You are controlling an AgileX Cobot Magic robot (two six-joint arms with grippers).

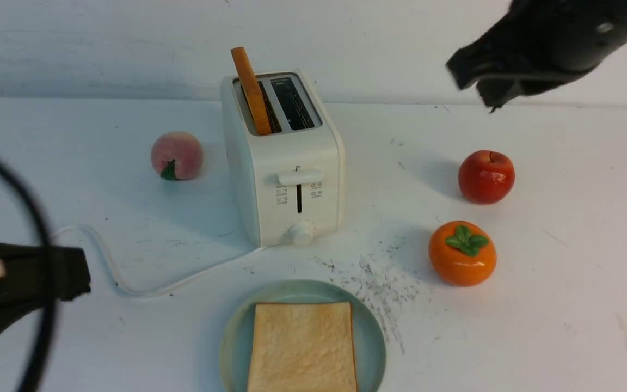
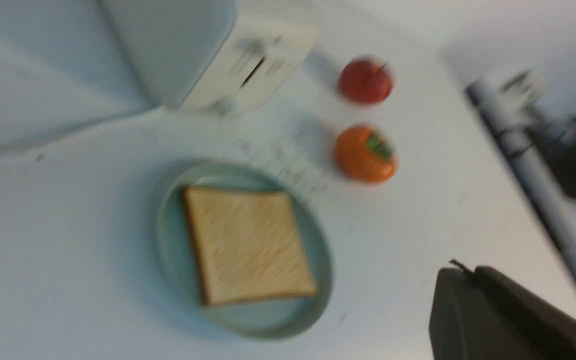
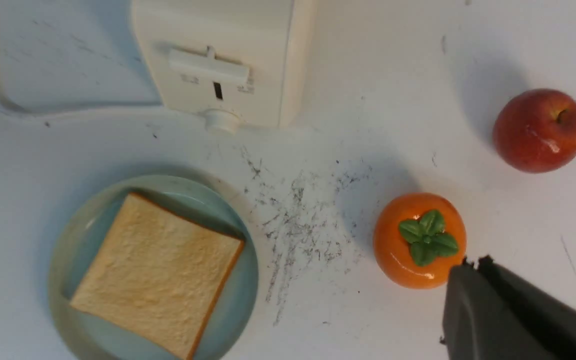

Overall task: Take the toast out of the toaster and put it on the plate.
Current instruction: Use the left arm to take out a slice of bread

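Toast on plate: one slice (image 1: 302, 347) lies flat on the plate (image 1: 374, 340), in front of the toaster (image 1: 283, 163)
Toast in slot: a second slice (image 1: 251, 90) stands tilted in the left slot, its top well clear of the toaster
Left gripper (image 1: 77, 275): jaws together, nothing in them, high and left of the plate
Right gripper (image 1: 474, 79): jaws together, empty, high to the right of the toaster, above the apple (image 1: 486, 177)
Step in hand, as I judge: fetch the standing slice
How to do it well: part the jaws first, come down over the slice's top, pinch its flat faces, lift straight along its lean so the toaster does not drag
Placing: little bare plate is left, so lay it on or beside the first slice
Watch for: cord (image 1: 128, 272) near the left arm; persimmon (image 1: 462, 253) close to the plate
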